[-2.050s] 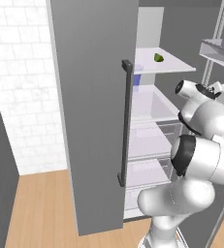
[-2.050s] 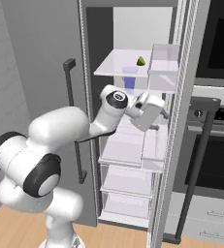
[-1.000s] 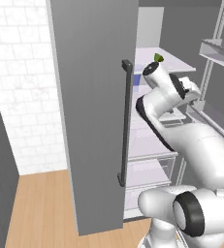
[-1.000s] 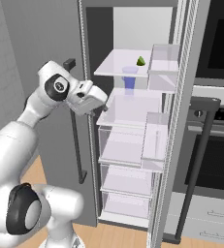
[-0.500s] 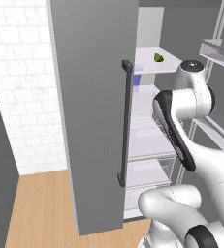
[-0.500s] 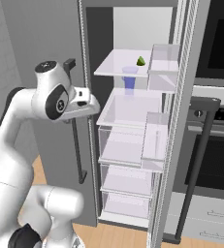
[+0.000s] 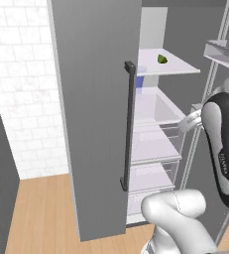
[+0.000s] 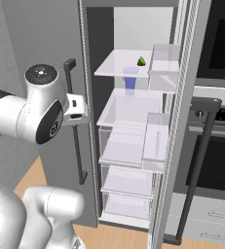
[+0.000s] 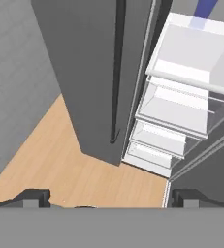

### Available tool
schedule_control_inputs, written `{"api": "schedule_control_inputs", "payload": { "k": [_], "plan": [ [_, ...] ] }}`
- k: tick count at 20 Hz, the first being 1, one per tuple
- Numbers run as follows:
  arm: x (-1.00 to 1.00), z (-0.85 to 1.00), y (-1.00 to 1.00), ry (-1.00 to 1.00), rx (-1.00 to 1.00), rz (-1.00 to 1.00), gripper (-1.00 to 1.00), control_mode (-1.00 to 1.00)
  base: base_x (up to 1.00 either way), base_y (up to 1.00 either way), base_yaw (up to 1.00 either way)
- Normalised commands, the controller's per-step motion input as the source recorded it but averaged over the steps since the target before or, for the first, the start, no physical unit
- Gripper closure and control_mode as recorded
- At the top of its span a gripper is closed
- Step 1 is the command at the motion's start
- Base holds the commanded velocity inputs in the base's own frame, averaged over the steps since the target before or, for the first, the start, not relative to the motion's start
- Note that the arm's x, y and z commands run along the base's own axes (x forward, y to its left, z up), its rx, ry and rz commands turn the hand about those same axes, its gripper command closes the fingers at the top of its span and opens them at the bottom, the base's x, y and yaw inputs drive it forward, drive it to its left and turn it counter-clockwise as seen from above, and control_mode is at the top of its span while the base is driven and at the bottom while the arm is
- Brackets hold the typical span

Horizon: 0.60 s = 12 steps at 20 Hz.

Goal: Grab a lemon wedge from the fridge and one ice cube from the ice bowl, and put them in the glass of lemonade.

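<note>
From the left base camera we see the tall grey two-door fridge open, the small yellow-green lemon wedge lying on its top white shelf.

From the right base camera, we find the wedge on that shelf above a blue cup.

In our hand camera, the gripper is spread wide, released and empty, beside the fridge's dark bar handle.

Fridge top cut by frame edge. Open left door hides left part of shelves. Wedge too small for detail. Blue cup seen dimly through shelf. Fingertips mostly cut off.
</note>
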Motion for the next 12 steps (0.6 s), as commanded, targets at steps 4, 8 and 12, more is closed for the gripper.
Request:
{"api": "schedule_control_inputs", "payload": {
  "k": [4, 8, 12],
  "plan": [
    [-0.4, 0.58, 0.0, 0.13, 0.03, -0.15, -1.0, -1.0, 0.0, 0.0, 0.0],
    [-0.27, 0.19, -0.13, 0.11, 0.0, -0.25, -1.0, -1.0, 0.0, 0.0, 0.0],
    [-0.02, 0.0, -0.06, 0.0, 0.0, -0.06, -1.0, -1.0, 0.0, 0.0, 0.0]
  ]
}}
